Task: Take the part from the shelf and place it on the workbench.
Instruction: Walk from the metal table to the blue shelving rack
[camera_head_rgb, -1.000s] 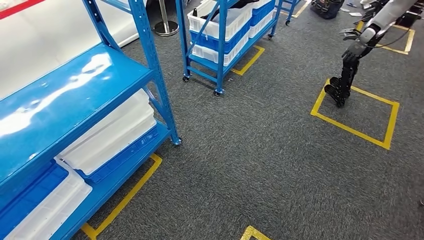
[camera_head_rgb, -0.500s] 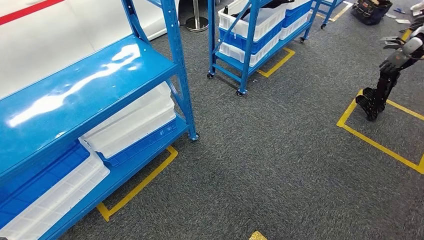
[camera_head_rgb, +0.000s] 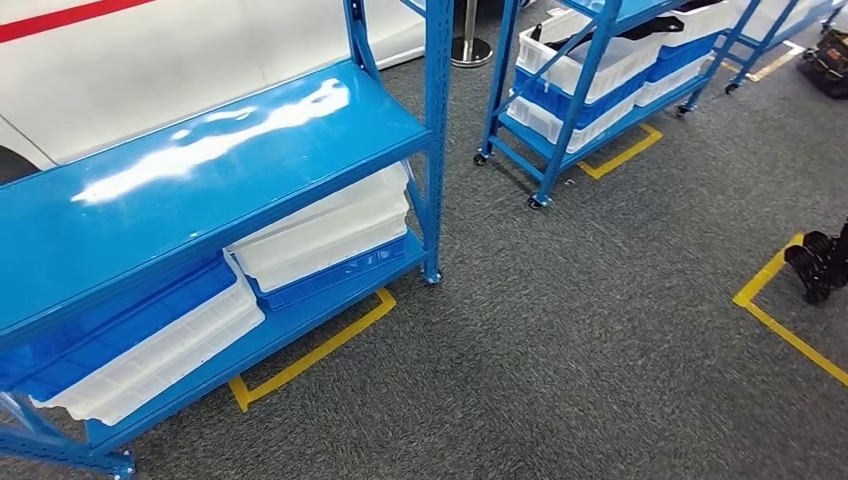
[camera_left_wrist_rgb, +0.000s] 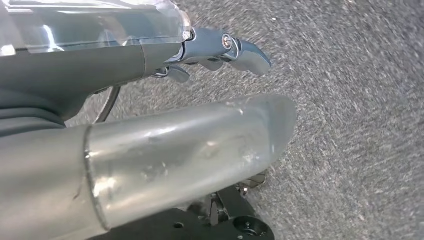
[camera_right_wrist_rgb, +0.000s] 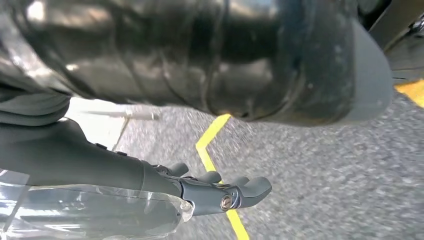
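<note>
A blue shelf rack (camera_head_rgb: 200, 150) stands at the left of the head view, its top board bare and glossy. Stacked white trays (camera_head_rgb: 320, 230) and a blue tray (camera_head_rgb: 110, 325) lie on its lower level. No part can be made out on it. My right hand (camera_head_rgb: 820, 262) hangs over the carpet, and its fingers (camera_right_wrist_rgb: 225, 192) are stretched out around nothing. My left hand (camera_left_wrist_rgb: 220, 47) also hangs over the carpet, with its fingers out, its thumb (camera_left_wrist_rgb: 200, 150) apart and nothing in it.
A second blue wheeled rack (camera_head_rgb: 590, 90) with white and blue bins stands further back; something dark (camera_head_rgb: 640, 28) lies in its top bin. Yellow tape marks (camera_head_rgb: 790, 330) lie on the grey carpet (camera_head_rgb: 560, 350). A white vehicle with a red stripe (camera_head_rgb: 150, 60) is behind the shelf.
The whole picture has shifted to the right, so the camera has swung left. The near shelf now shows more fully and another robot has slid to the right edge.
</note>
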